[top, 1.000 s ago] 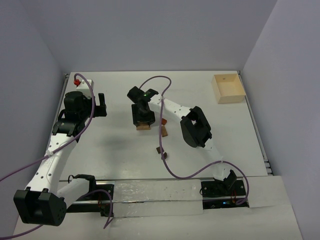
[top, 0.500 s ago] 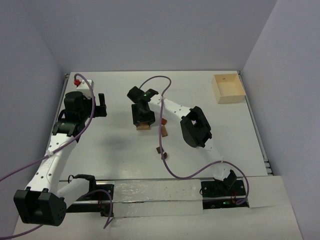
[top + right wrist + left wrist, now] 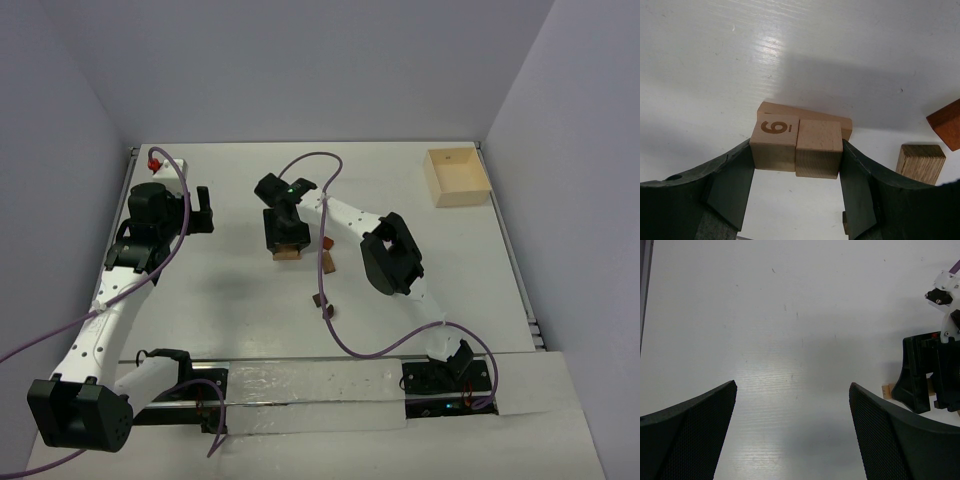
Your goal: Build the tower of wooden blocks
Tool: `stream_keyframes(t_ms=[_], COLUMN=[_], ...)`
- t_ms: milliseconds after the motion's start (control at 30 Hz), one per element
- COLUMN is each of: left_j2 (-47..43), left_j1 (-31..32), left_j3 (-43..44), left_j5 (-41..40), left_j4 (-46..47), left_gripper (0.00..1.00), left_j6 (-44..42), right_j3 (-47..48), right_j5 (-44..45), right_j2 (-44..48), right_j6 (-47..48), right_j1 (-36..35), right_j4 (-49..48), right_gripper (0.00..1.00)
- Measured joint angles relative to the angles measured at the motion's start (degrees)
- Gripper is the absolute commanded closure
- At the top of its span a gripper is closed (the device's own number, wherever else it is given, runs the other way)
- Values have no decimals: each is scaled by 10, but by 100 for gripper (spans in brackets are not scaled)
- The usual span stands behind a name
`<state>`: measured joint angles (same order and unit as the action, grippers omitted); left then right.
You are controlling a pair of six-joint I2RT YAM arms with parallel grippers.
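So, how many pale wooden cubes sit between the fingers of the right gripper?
2. The pale wooden cube marked 6 is at image-left; the plain pale wooden cube touches it at image-right. Others may hide behind them.

Identify the numbered block [image 3: 774, 142] by its light tan face printed with a brown underlined 6. The plain block [image 3: 819, 148] is light tan, unmarked. The grained block [image 3: 920, 162] shows tan stripes; the edge block [image 3: 946, 124] is reddish brown. The table [image 3: 790, 45] is white. The left gripper [image 3: 792, 384] is black with mesh texture.
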<state>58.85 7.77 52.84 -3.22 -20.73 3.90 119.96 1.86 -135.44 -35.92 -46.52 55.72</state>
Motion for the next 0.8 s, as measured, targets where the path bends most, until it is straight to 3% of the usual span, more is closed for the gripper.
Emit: stream_keyframes(t_ms=[333, 567, 800], left_j2=[0, 0, 0], left_j1=[0, 0, 0], left_j3=[0, 0, 0], left_j5=[0, 0, 0], left_j4=[0, 0, 0], left_gripper=[1, 1, 1], left_j6=[0, 0, 0], right_j3=[0, -1, -2], right_j5=[-4, -9, -11], right_j2=[0, 0, 0], right_j6=[0, 1, 2], right_j1=[0, 0, 0], right_j4=[0, 0, -1], right_gripper=[30, 5, 0])
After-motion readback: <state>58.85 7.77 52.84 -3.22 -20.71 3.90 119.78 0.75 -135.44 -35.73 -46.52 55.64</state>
